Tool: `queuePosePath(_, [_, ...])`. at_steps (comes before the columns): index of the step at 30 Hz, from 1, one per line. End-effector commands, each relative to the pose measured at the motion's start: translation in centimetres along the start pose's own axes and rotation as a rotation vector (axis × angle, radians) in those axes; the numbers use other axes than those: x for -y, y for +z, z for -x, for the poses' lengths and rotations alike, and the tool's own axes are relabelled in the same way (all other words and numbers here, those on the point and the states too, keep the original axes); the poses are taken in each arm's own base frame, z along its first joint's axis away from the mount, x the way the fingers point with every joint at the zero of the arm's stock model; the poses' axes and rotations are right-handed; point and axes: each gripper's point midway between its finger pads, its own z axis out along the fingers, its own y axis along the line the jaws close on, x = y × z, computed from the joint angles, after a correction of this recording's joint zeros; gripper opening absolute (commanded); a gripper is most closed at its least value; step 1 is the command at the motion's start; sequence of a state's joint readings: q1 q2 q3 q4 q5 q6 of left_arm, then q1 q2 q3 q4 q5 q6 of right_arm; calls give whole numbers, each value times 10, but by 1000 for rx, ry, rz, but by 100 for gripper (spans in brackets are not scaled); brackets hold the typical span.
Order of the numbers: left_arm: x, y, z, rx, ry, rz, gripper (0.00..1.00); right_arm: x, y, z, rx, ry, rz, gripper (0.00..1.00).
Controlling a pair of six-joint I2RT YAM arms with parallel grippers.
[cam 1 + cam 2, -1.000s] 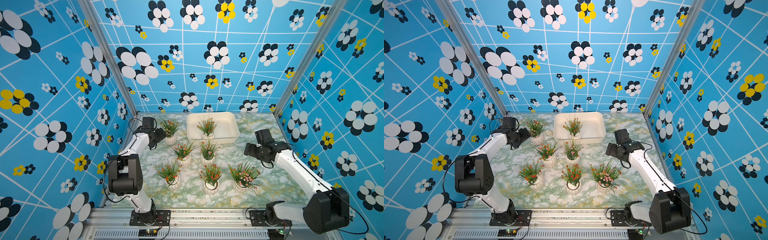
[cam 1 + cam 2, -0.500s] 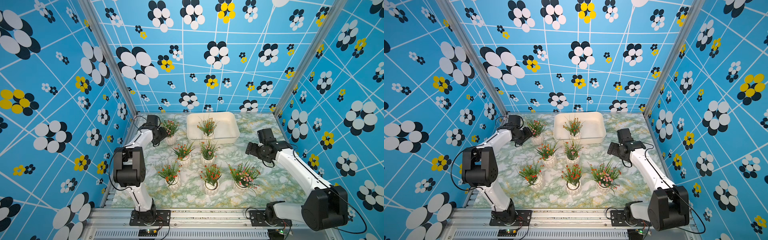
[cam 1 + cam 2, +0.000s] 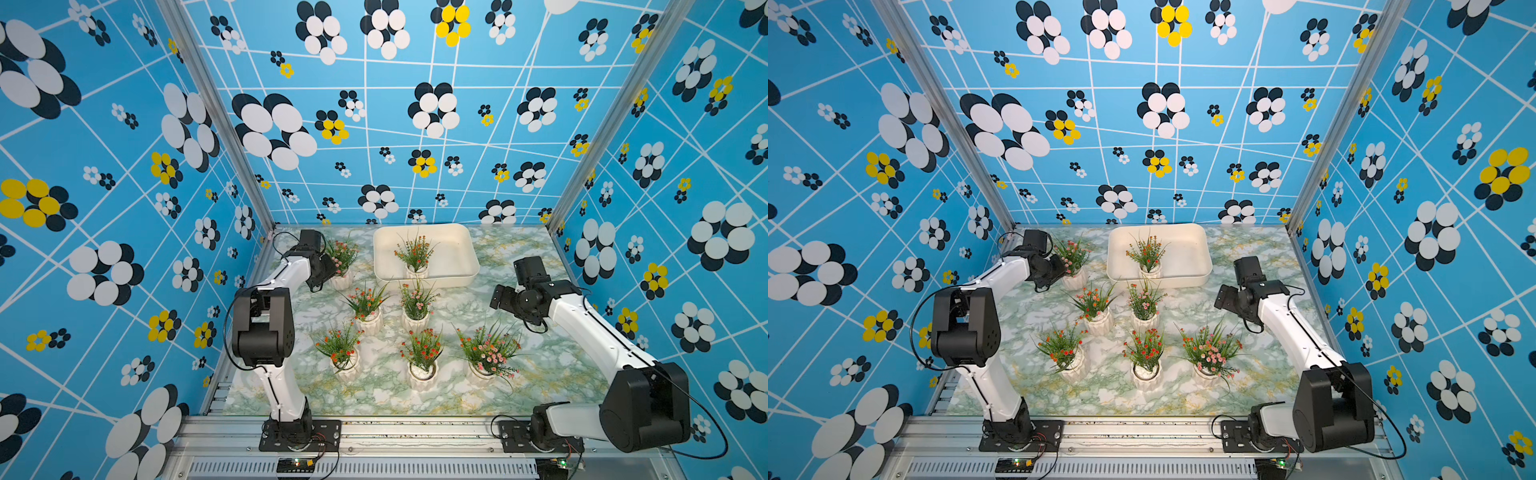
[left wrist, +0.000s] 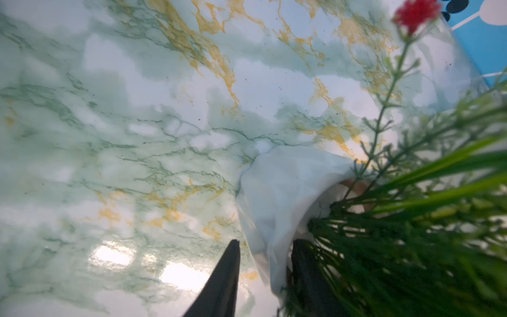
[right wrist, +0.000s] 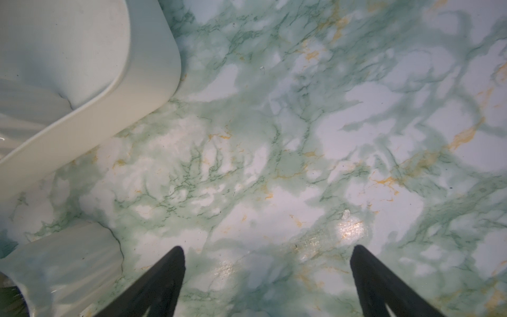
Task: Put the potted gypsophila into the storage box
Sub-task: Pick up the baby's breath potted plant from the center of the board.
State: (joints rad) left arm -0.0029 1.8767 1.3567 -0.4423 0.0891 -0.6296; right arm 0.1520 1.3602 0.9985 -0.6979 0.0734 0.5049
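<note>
Bench [image 3: 540, 386]: marble-patterned, carrying everything in both top views.

Storage box [image 3: 467, 255]: sitting at 12 o'clock on the bench. One potted plant [image 3: 415, 255] is already standing upright inside it, toward its near wall.

Five more pots [image 3: 422, 365] are waiting in two rows across the middle and the 6 o'clock side of the bench.

Target pot [image 3: 341, 279]: standing upright on the bench at about 11 o'clock, just beside the box at the box's 9 o'clock, outside it.

Left tool [image 4: 264, 244]: standing narrow, one finger outside the target pot's white wall and one inside among the stems. Whether the wall is actually being pinched cannot be told.

Right tool [image 5: 267, 249]: hovering wide and empty at 3 o'clock, near the box corner.

Judgement: the grasp on the second plant is in hand. The next move is calling for a firm pinch on the rim, a straight lift clear of the box's flared edge, then travel toward 3 o'clock into free floor beside the plant already stowed.
</note>
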Motion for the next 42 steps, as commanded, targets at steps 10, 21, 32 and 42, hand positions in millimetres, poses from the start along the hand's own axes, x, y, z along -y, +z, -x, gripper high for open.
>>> queuePosePath(10, [5,10,-2,-35,39,31,20,-2,5,0,-30,-17,12,97])
queuePosePath(21, [9,19,-10,-79,86,53,18,0,11,-5,-46,-16,7,97])
queuePosePath(32, [10,31,-24,-142,105,60,8,2,14,-9,-53,-14,4,97])
queuePosePath(42, [18,15,-14,-117,137,59,0,2,14,-9,-54,-15,4,97])
